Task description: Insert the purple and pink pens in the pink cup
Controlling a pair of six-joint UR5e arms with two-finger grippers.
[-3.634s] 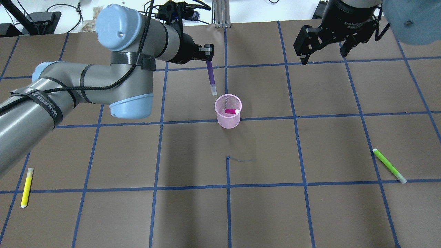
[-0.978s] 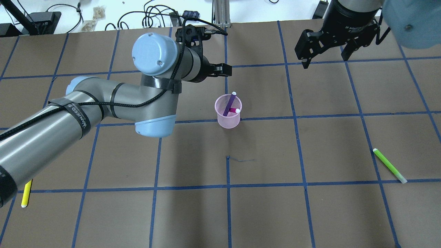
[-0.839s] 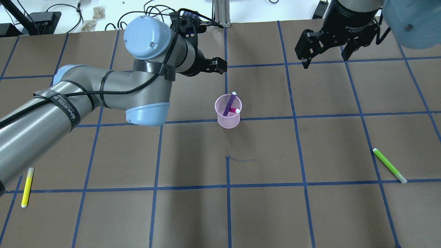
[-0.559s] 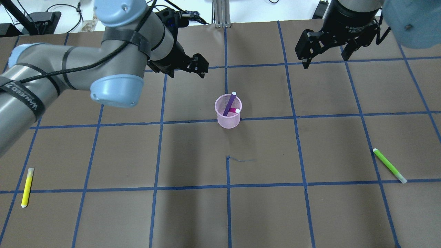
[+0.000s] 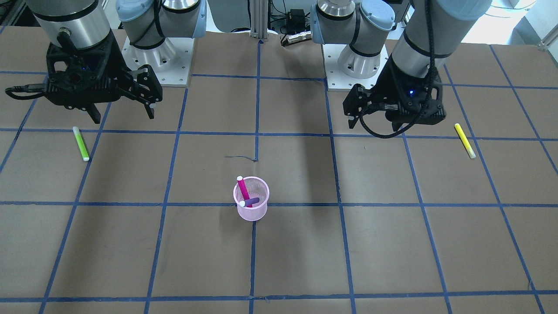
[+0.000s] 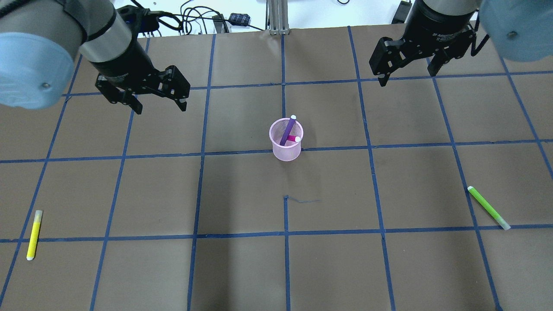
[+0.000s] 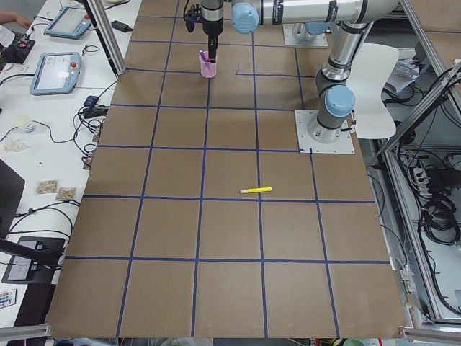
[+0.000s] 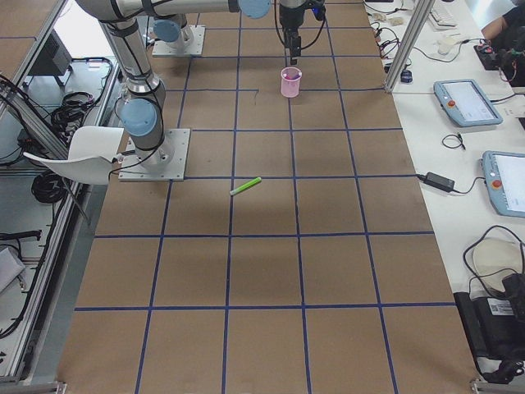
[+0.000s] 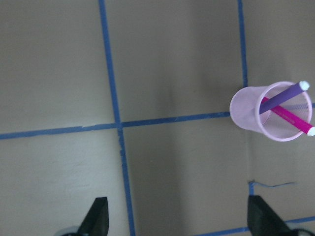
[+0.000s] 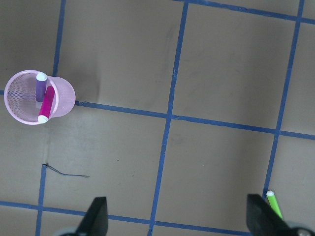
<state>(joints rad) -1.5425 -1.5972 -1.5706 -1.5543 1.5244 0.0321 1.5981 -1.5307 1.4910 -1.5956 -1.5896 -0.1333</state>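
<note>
Overhead exterior shows the left end effector with its fingers spread apart and nothing between them, hanging above the table well apart from the pink cup, off to the robot's left of it. The right end effector is likewise spread and empty, well apart from the cup on the robot's right.

Both task pens are in the cup. The purple pen leans across it with its white tip above the far rim, and the pink pen lies crossed beneath it, its tip at the cup's right rim.

By my reading the inserting is done and the step in hand is the left arm's retreat. The next move calls for no grasp, only clearing away without knocking the cup. The yellow pen and green pen, both far from the cup, should stay put.

At 3.6 seconds back the left end effector gripped the purple pen just behind the cup. One second back the pen was already inside, and the arm has swung away leftward since. The right arm has barely shifted.
</note>
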